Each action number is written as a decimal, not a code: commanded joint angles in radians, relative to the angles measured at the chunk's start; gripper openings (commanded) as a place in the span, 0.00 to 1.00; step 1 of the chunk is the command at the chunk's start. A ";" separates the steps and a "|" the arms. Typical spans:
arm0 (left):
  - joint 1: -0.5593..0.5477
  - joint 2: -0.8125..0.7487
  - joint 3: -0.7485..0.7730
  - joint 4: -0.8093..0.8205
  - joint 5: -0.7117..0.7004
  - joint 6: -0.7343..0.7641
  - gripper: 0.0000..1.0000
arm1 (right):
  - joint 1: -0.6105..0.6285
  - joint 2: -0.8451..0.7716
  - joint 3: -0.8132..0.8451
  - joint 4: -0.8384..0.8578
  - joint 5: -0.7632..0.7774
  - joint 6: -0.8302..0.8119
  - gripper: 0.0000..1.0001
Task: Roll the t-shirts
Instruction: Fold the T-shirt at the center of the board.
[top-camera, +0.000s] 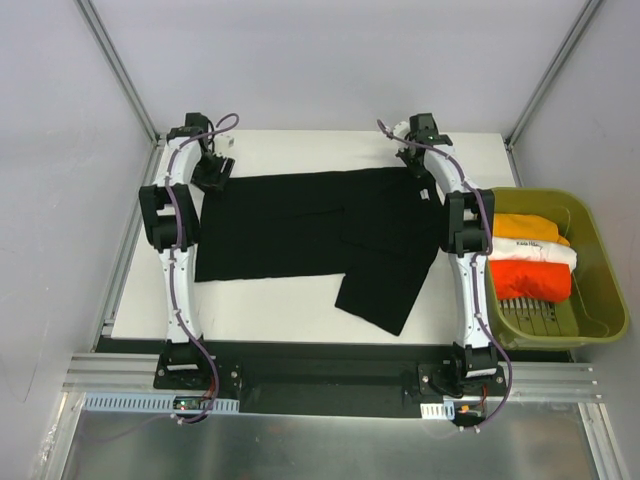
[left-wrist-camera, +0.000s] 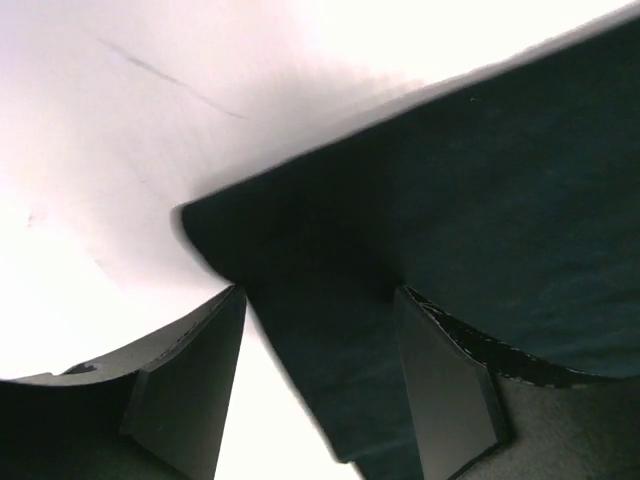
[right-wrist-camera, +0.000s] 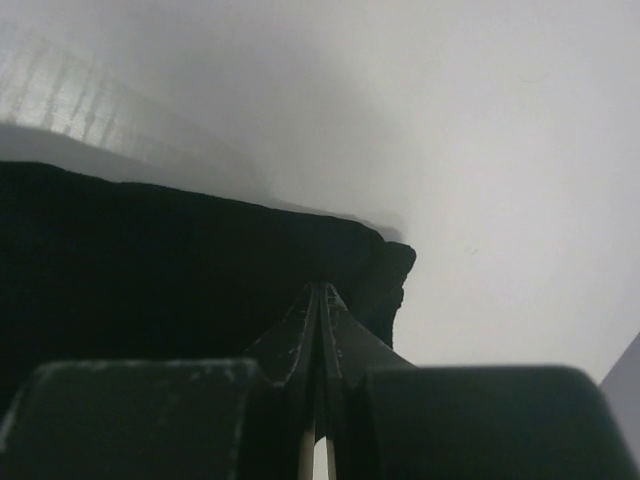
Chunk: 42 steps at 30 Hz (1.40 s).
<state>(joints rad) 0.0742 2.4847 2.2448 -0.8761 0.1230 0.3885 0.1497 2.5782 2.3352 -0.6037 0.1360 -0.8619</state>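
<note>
Left gripper fingers are seen closest in the left wrist view, spread wide. A corner of the black t-shirt lies between them and is not squeezed. The black t-shirt is laid flat across the middle of the white table, wide from left to right, with one folded flap pointing toward the near edge on its right half. Its far-left corner is reached by the left gripper and its far-right corner by the right gripper. The right gripper's fingers are pressed together with only a thin slit between them, and their tips are set on the cloth just beside that corner. Whether cloth is caught between them cannot be told. Both arms are stretched out along the shirt's two side edges.

An olive-green tub is placed at the table's right edge, just beside the right arm. Three more tees are held in it in a row: an orange t-shirt farthest, a white t-shirt in the middle and a red-orange t-shirt nearest. All three are bundled and touching.
</note>
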 joint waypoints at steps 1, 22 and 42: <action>0.013 0.063 0.111 -0.066 -0.080 0.052 0.63 | 0.002 0.022 0.041 -0.022 0.077 -0.109 0.04; -0.057 0.123 0.308 0.520 -0.244 0.254 0.92 | -0.009 -0.030 0.032 0.310 0.169 -0.111 0.26; -0.111 -0.929 -0.853 0.260 0.153 -0.125 0.92 | 0.236 -1.162 -1.233 0.029 -0.529 -0.406 0.70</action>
<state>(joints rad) -0.0479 1.5364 1.5455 -0.4595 0.1997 0.3454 0.2787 1.4467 1.3060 -0.3492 -0.2310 -1.0019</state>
